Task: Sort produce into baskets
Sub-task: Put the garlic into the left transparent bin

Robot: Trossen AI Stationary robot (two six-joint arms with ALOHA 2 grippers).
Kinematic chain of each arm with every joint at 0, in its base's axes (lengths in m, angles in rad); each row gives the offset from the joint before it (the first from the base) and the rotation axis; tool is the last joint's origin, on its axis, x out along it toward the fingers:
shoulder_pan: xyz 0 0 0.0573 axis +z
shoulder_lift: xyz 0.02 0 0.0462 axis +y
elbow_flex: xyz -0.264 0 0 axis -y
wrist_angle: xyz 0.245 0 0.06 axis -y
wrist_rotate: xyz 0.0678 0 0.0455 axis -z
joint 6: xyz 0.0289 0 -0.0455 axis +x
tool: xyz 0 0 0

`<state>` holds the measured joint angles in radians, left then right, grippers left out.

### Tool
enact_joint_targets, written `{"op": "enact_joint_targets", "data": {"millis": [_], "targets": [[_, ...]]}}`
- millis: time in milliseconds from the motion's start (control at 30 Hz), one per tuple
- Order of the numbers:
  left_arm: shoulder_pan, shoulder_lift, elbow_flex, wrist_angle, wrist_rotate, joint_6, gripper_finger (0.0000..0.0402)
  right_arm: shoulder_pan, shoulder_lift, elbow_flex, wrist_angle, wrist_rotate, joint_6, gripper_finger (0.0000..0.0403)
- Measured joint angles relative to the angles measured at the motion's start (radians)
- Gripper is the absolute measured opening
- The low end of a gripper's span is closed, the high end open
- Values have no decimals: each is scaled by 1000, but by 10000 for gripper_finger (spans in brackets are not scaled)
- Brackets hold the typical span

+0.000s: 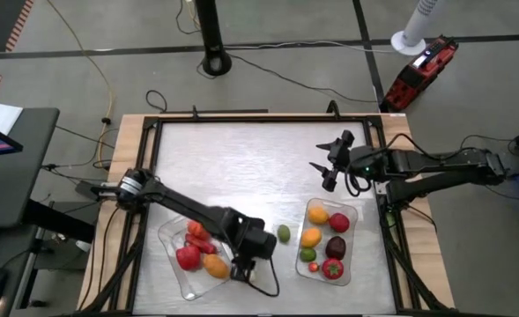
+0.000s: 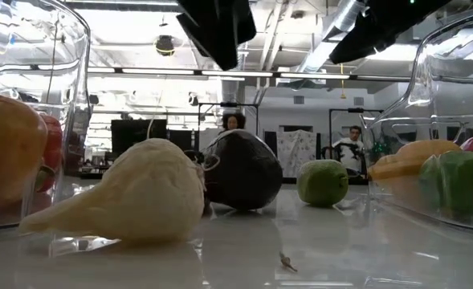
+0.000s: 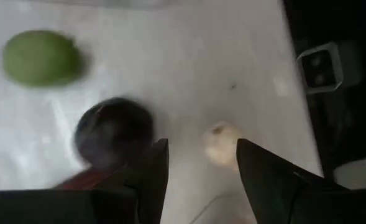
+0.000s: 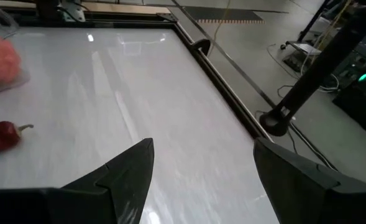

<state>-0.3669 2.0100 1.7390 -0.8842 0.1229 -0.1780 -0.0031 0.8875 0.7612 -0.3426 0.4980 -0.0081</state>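
the pale garlic piece (image 3: 223, 144) lies on the table (image 1: 241, 167) beside a dark purple fruit (image 3: 113, 132). the high view hides both under the left gripper (image 3: 199, 163), fingers spread. a green lime (image 1: 283, 233) sits between the two baskets (image 1: 173, 264). the right gripper (image 4: 201, 163) hangs spread, well apart.

Hidden and cut-off bits, all four views

High view: left gripper (image 1: 241, 269) is covered by its own wrist, fingers unseen; the garlic and dark purple piece sit hidden under it. Low view: both baskets (image 2: 67, 96) are cropped by the side edges, and both arms are cut off at the top. Left wrist view is blurred: dark purple piece (image 3: 113, 132) is partly behind a finger (image 3: 150, 180), garlic (image 3: 223, 144) is soft-edged. Right wrist view: red pepper (image 4: 1, 137) is clipped by the edge.
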Motion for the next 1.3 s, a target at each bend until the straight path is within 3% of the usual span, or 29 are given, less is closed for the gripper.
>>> {"op": "enact_joint_targets", "data": {"millis": [167, 567, 767, 1033, 1300], "targets": [[-42, 30, 8, 56, 4, -95, 193, 0, 0, 0, 2, 0, 7, 301], [-72, 140, 21, 63, 53, -245, 289, 38, 0, 0, -1, -2, 41, 301], [-95, 143, 22, 72, -24, -251, 293, 56, 0, 0, 0, -1, 42, 301], [-106, 201, 21, 71, 29, -230, 293, 54, 0, 0, 2, -1, 44, 301], [-105, 202, 21, 49, -7, -181, 293, 54, 0, 0, -1, -1, 40, 301]]}}
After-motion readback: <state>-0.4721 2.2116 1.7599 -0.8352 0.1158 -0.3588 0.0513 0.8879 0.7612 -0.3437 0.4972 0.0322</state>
